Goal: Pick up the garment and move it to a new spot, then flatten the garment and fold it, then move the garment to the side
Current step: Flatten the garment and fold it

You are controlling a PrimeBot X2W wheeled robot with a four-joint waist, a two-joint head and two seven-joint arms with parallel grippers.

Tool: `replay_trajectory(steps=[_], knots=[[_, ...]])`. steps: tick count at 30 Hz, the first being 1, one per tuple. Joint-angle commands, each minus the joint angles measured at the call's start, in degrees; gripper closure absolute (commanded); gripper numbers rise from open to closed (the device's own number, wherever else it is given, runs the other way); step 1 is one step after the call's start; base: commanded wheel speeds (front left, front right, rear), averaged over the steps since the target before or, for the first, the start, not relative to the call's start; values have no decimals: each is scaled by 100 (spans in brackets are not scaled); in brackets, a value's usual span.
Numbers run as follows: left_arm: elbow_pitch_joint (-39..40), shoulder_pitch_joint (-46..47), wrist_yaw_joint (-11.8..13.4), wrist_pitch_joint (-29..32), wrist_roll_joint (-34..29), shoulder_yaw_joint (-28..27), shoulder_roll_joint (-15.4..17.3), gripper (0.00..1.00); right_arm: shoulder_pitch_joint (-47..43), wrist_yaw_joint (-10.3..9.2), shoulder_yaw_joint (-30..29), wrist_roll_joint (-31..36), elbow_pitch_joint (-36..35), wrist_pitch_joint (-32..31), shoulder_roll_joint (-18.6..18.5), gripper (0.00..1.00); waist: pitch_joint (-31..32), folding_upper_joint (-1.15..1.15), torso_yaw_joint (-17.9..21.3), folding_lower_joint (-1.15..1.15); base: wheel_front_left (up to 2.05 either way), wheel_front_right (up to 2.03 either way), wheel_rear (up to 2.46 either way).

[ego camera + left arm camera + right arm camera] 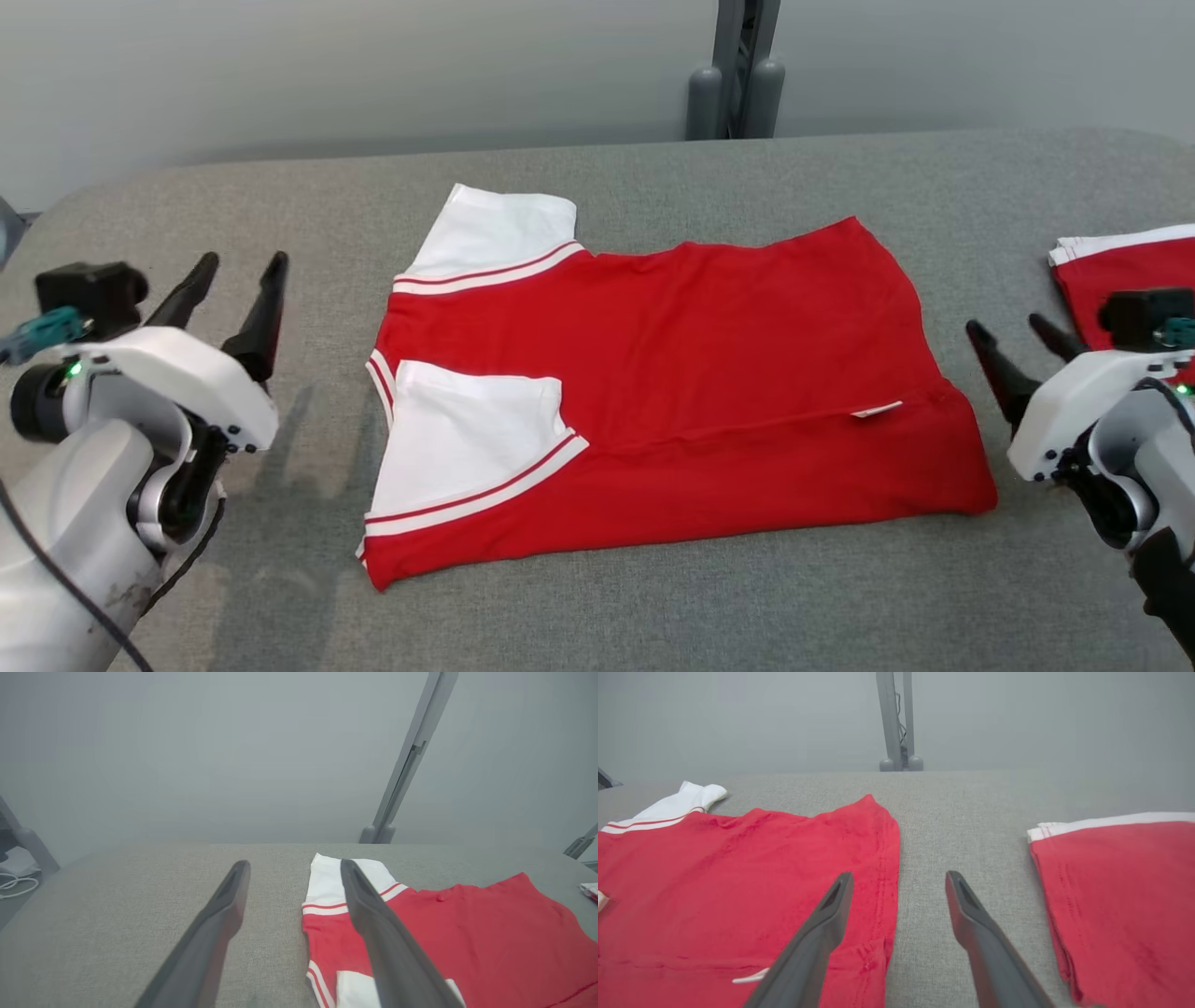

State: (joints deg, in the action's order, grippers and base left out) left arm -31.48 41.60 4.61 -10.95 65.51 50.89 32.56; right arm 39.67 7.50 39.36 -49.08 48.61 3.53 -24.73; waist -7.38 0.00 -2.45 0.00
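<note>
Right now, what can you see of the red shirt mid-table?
The red shirt looks like soft knit, with white short sleeves trimmed in red-white stripes. It lies flat on the grey cloth table, near edge folded over, one sleeve on top, a small white label at the fold. The open left gripper and right gripper flank it, apart.

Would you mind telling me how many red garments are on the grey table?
2. One red shirt lies spread in the middle; a second red garment sits folded at the right edge, partly hidden behind the right gripper.
</note>
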Motion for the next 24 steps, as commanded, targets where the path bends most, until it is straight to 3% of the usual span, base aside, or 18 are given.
replay_trajectory(steps=[1,5,9,12,16,20,24], knots=[[30,-154,72,-116,60,-93,41,0,-12,-3,-57,113,15,234,-32,0,77,0,-30,0,0,0,0],[326,-613,358,-384,-36,-400,102,0,-251,-3,-319,421,-26,934,-22,0,240,0,-104,0,0,0,0],[866,-1261,634,-424,-255,-951,12,0,-629,-3,-900,934,-284,1163,19,0,369,0,-176,0,0,0,0],[1317,-1955,778,-416,-610,-1615,-256,0,-1132,-3,-1723,1589,-965,1168,177,0,417,0,-199,0,0,0,0],[1783,-2699,869,-417,-1499,-2322,-745,0,-2080,-3,-2842,2397,-1934,1168,699,0,485,0,-259,0,0,0,0],[1934,-3321,700,-417,-2095,-2882,-1364,0,-2843,-3,-3432,2985,-2545,1168,1198,0,523,0,-288,0,0,0,0],[1760,-3647,444,-419,-2525,-3099,-1837,0,-3157,-3,-3597,3356,-2816,1138,1439,0,508,0,-299,0,0,0,0]])
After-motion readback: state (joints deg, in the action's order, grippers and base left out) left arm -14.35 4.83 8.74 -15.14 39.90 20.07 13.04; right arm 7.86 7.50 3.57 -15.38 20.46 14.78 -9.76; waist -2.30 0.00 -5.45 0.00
